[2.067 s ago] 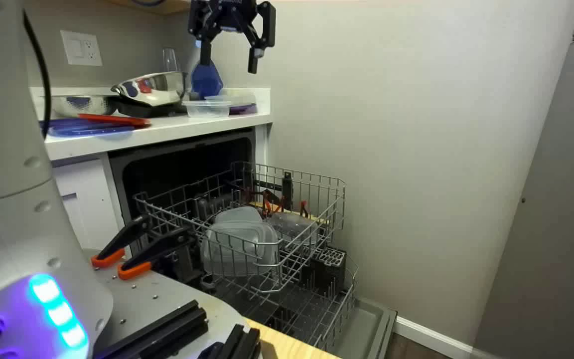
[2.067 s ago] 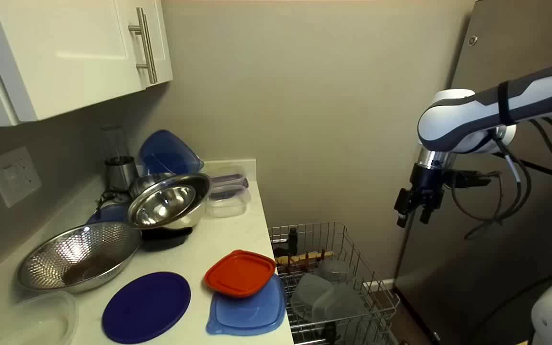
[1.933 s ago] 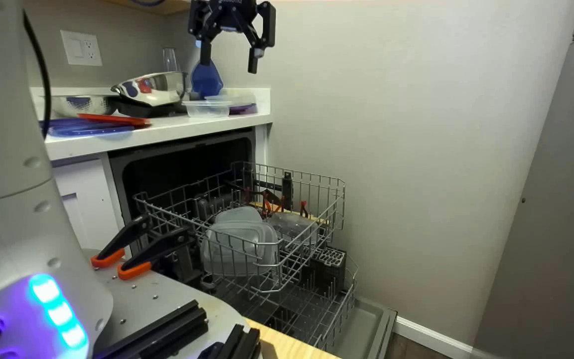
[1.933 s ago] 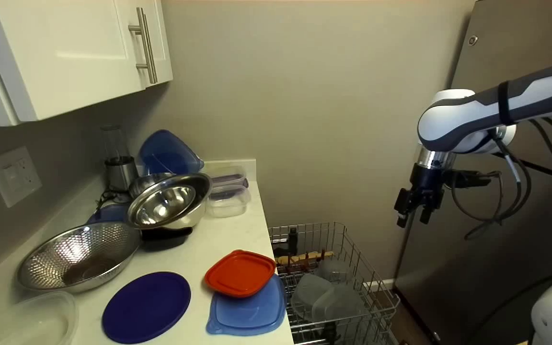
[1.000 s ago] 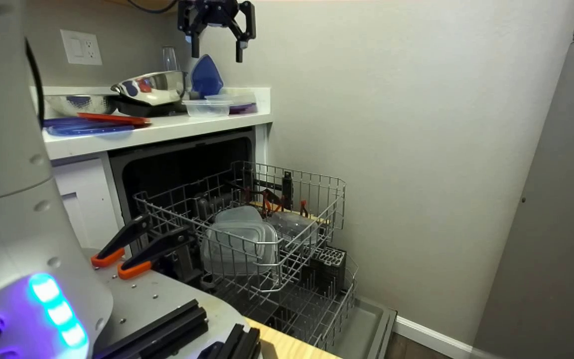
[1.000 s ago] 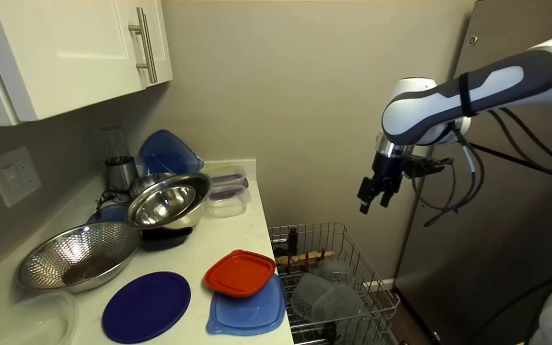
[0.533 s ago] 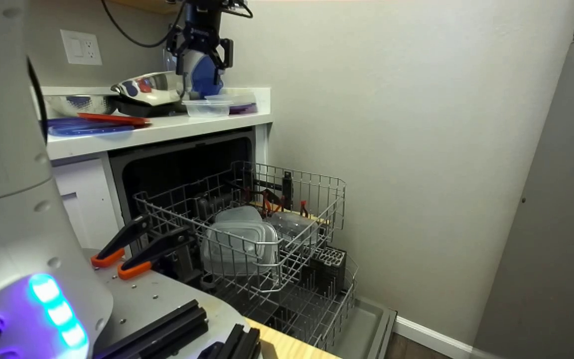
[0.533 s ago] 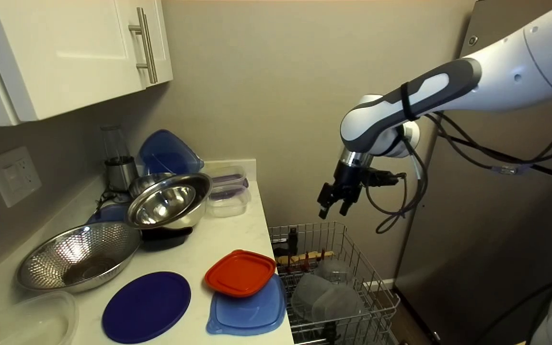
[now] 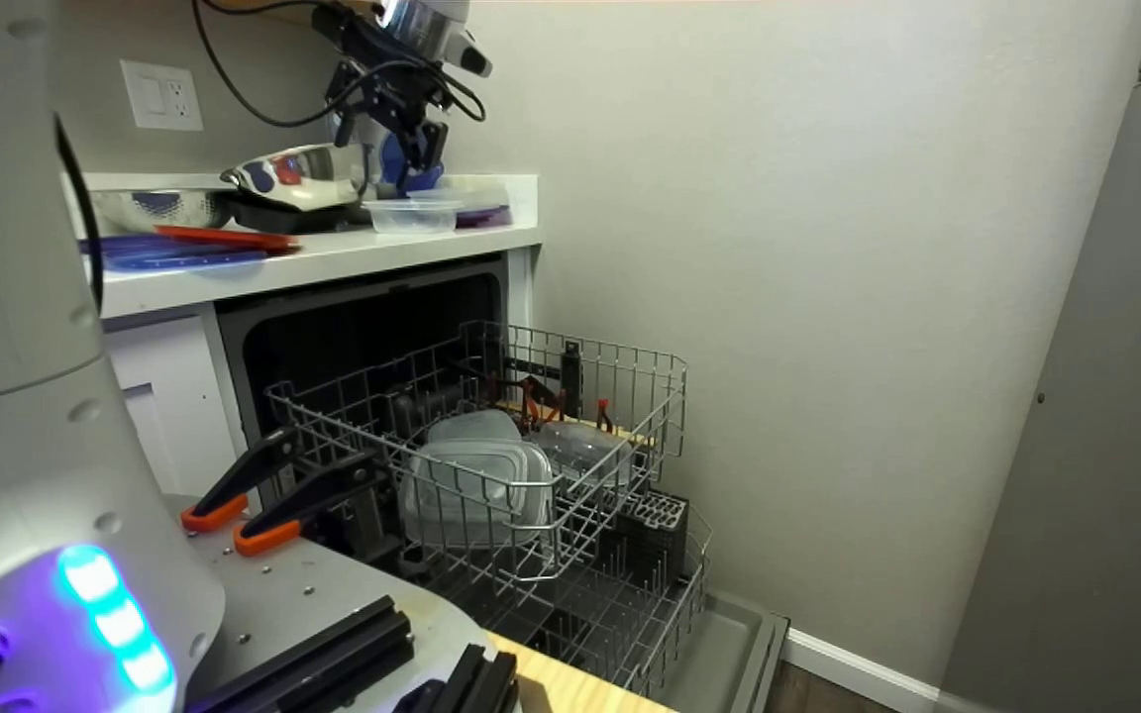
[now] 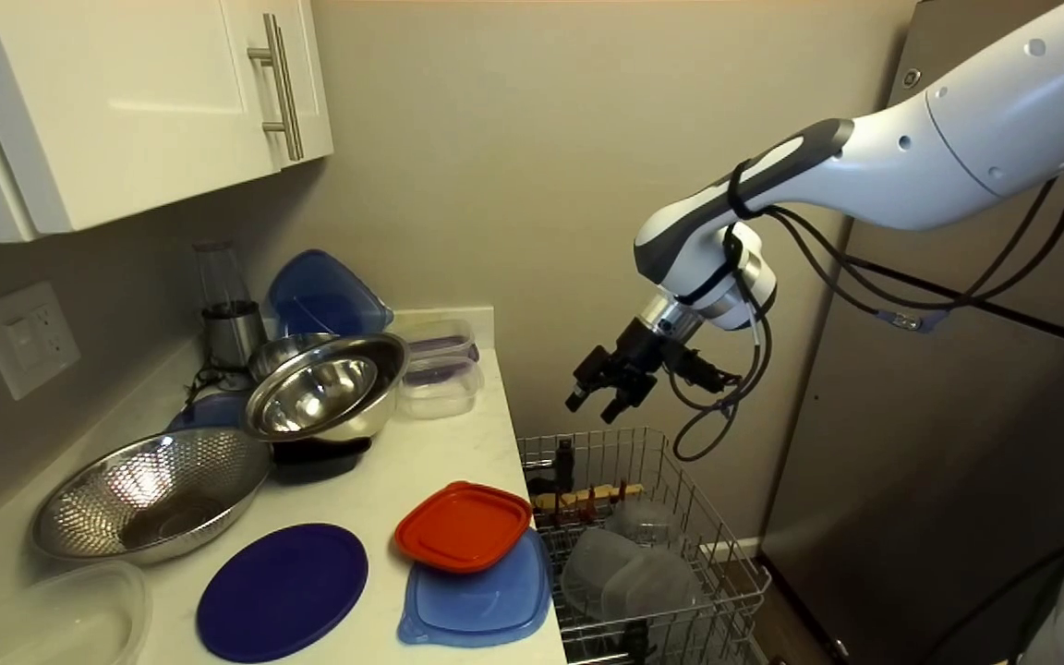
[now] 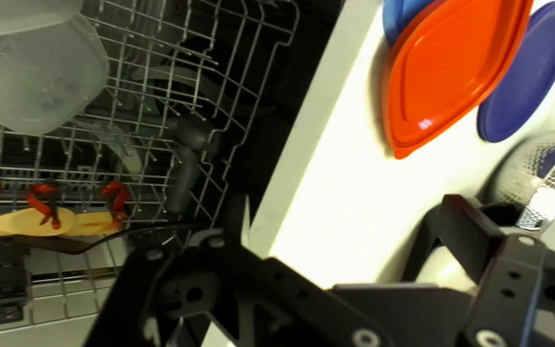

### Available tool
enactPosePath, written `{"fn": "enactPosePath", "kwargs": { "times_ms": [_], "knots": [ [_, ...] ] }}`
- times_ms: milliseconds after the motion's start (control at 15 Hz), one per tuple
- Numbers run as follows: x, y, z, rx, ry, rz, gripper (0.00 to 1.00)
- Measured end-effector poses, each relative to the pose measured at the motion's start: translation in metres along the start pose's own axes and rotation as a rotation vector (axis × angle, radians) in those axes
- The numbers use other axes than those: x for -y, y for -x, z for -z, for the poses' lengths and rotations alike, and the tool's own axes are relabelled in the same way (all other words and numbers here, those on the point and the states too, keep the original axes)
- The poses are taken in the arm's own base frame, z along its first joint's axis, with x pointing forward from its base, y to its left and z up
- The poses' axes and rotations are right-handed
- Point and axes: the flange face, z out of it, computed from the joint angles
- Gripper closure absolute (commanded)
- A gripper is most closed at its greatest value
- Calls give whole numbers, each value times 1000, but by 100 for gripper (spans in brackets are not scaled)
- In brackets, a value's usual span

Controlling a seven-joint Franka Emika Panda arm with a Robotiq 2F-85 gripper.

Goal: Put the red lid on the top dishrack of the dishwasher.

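Note:
The red lid [image 10: 464, 526] lies on the white counter near its edge, partly on top of a light blue lid [image 10: 481, 600]. It also shows in the wrist view [image 11: 453, 72] and edge-on in an exterior view [image 9: 244, 239]. My gripper [image 10: 594, 407] is open and empty, tilted, in the air beyond the counter edge and above the far part of the rack. In the wrist view the gripper [image 11: 349, 205] has its fingers wide apart, with the bare counter between them and the lid apart from them. The top dishrack [image 9: 531, 483] is pulled out of the dishwasher [image 9: 363, 302], below counter height.
Clear containers [image 9: 481, 485] and red-handled tools [image 11: 44, 202] sit in the rack. The counter holds a dark blue round lid [image 10: 283, 591], a colander [image 10: 158, 489], metal bowls [image 10: 329, 392] and clear tubs [image 10: 440, 388]. A cabinet [image 10: 144, 102] hangs above. A wall stands behind the rack.
My gripper has moved toward the counter, rising slightly and then lowering, and has tilted over with its fingers angled toward the counter. The red lid and the rack have not moved.

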Motion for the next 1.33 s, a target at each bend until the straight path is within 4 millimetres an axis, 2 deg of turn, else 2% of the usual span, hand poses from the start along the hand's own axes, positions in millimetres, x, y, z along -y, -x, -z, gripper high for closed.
{"fn": "enactPosePath", "kwargs": {
  "times_ms": [200,733,867,1067,1333],
  "knots": [
    [1,-2,-10,-4,-50,13,0],
    [0,-3,-9,-6,-49,11,0],
    [-1,-2,-15,7,-54,9,0],
    [0,-7,-42,67,-120,11,0],
    [-6,-23,-97,160,-268,30,0]
  ]
}}
